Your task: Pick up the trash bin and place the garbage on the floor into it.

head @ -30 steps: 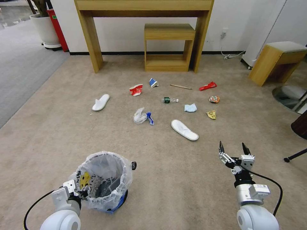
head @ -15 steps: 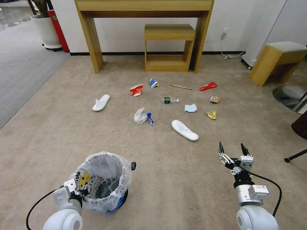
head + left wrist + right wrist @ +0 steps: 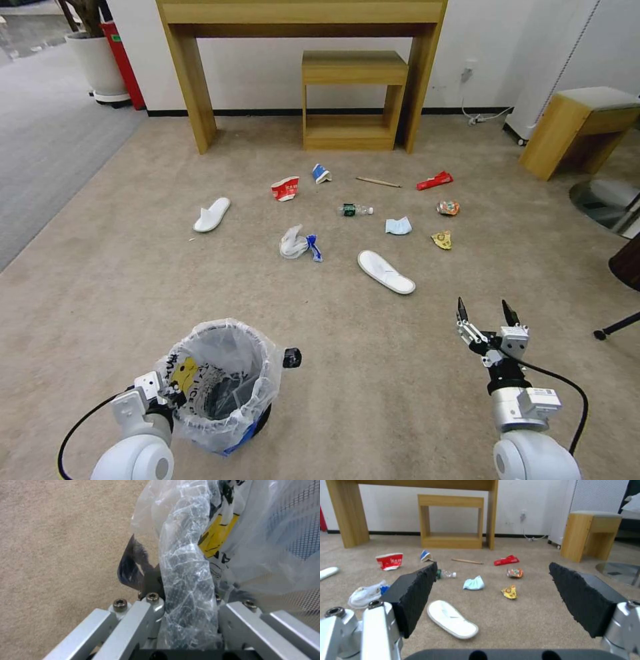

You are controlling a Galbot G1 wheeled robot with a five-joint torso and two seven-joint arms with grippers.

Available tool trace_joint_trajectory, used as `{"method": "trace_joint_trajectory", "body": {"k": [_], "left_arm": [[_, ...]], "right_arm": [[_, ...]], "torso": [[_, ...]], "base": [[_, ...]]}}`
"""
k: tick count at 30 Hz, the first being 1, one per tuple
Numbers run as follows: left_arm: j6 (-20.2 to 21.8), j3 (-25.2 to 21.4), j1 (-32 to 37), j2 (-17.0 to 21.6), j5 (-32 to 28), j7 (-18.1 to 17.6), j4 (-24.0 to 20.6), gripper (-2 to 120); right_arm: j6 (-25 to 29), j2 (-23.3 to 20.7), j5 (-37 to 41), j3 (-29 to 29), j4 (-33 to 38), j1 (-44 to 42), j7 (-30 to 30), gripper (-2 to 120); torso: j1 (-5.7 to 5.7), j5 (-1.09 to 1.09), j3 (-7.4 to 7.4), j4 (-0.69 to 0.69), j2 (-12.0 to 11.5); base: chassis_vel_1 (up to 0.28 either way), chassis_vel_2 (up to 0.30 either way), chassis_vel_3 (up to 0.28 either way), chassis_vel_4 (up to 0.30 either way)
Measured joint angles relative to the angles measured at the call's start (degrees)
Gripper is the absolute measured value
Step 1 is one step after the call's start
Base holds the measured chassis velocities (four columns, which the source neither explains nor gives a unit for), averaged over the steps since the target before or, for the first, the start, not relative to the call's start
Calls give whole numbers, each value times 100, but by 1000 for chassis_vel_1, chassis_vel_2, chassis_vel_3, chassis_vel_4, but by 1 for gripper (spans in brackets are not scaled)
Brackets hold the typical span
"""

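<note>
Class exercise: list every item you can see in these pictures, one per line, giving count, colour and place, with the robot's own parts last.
trash bin: 1, black with clear bag, near left
slippers: 2, white, carpet
paper cups: 2, red, blue, carpet
bottle: 1, green label, carpet
plastic bag: 1, white-blue, carpet
mask: 1, blue, carpet
stick: 1, wooden, carpet
wrapper: 1, red, carpet
can: 1, orange, carpet
yellow scrap: 1, carpet
desk: 1, wooden, wall
left gripper: shut on bin rim
right gripper: open, above carpet

White-and-silver arms, black cables, black-padded right claw
</note>
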Motion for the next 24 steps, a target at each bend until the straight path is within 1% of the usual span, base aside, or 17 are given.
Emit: {"method": "trace_joint_trajectory", "body": {"k": [6, 9, 11, 16, 24], "left_arm": [[-1, 11, -34, -18, 54, 29, 67, 8], [-4, 11, -47, -34, 124, 78, 72, 8], [-41, 9, -59, -56, 307, 167, 73, 8], [-107, -4, -48, -89, 451, 270, 75, 8], [-123, -43, -13, -88, 400, 304, 59, 8]], "right_arm": [[19, 5, -14, 3, -27, -2, -5, 84], [19, 0, -13, 5, -28, -3, -5, 83], [19, -12, -10, 10, -28, -5, -5, 83], [18, -22, -10, 20, -19, -34, -5, 83], [19, -20, -24, 20, 23, -78, -3, 83]], "torso": [[-1, 1, -1, 1, 1], [0, -2, 0, 1, 0], [1, -5, 1, 0, -1], [1, -8, 2, 0, -2], [1, -8, 2, -2, -2]], "base": [[0, 0, 0, 0], [0, 0, 0, 0], [0, 0, 0, 0], [0, 0, 0, 0], [0, 0, 0, 0]]}}
